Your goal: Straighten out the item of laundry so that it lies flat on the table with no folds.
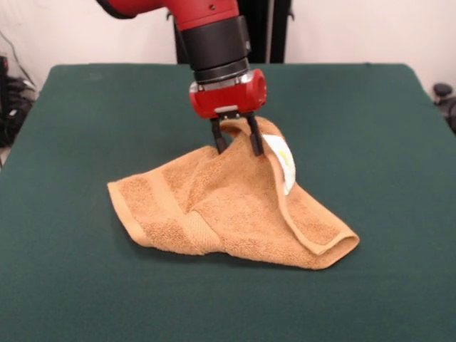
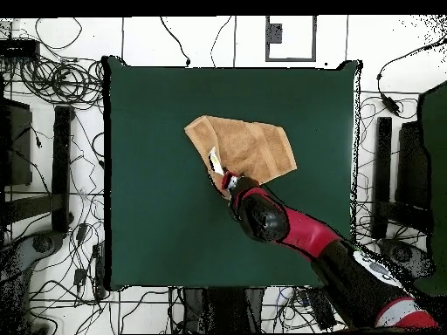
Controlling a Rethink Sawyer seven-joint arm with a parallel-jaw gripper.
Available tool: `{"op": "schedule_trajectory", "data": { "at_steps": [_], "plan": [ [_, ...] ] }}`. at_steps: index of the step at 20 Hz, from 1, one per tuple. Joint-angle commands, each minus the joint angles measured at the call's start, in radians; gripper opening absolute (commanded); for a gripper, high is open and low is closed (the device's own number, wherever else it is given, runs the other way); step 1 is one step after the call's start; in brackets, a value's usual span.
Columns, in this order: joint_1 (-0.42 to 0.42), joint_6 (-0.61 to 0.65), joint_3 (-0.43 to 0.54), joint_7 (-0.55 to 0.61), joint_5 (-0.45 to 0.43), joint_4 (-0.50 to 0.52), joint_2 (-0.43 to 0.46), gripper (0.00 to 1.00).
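The gripper [image 1: 237,143] pinches a raised part of the towel [image 1: 228,206] between its 2 narrow black fingers [image 1: 254,139], lifting it into a peak. The white label [image 1: 284,162] hangs just beside the fingers. The towel's lower edges rest rumpled and folded near the middle of the table [image 1: 385,128]

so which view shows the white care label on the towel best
The front view: the label hangs in plain sight on the raised towel beside the end effector. Overhead shows only a pale sliver.
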Motion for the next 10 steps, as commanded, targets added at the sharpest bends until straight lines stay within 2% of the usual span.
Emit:
{"op": "schedule_trajectory", "data": {
  "at_steps": [1,10],
  "plan": [
    [0.048,0.077,0.123,0.218,0.086,0.030,-0.011,1.00],
    [0.044,0.091,0.141,0.205,0.106,0.020,0.001,1.00]
  ]
}}
